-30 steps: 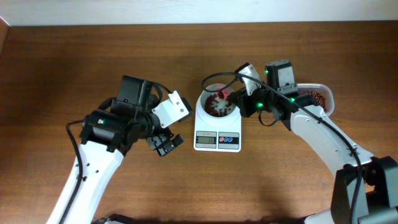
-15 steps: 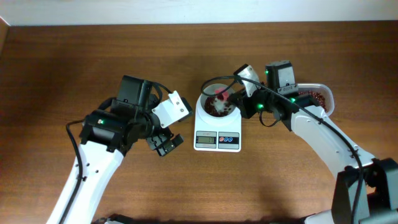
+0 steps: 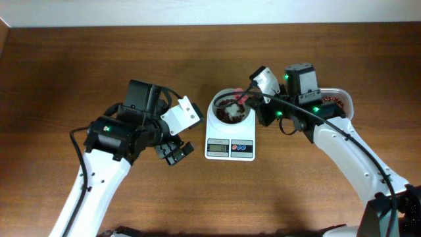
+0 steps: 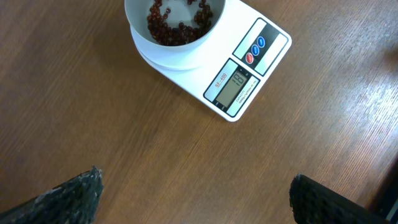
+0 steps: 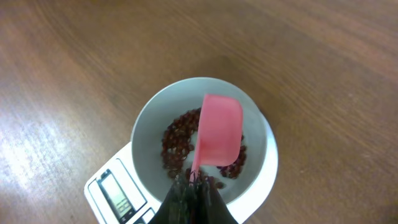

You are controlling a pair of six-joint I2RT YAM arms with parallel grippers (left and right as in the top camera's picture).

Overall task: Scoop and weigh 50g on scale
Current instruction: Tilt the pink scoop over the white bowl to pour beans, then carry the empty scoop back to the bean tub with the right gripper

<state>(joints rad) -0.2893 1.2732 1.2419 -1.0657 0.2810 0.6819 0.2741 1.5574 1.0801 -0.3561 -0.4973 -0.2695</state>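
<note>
The white scale point(image 3: 230, 139) stands mid-table with its round bowl point(image 3: 217, 105) holding dark red-brown beans point(image 3: 227, 115). My right gripper point(image 3: 253, 99) is shut on the handle of a pink scoop point(image 3: 240, 100) held over the bowl's right side. In the right wrist view the scoop point(image 5: 221, 130) hangs above the beans point(image 5: 177, 142) inside the bowl point(image 5: 146, 121), showing only smooth pink. My left gripper point(image 3: 176, 151) is open and empty over bare table, left of the scale. Its wrist view shows the scale point(image 4: 249, 68), the beans point(image 4: 174, 22) and both fingertips point(image 4: 71, 196) wide apart.
A clear plastic tub point(image 3: 341, 99) with more beans point(image 3: 332, 105) sits at the right, partly under my right arm. The table's back edge runs along the top of the overhead view.
My right arm has shifted slightly to the right, carrying the scoop toward the bowl's right rim. The left arm has not moved.
</note>
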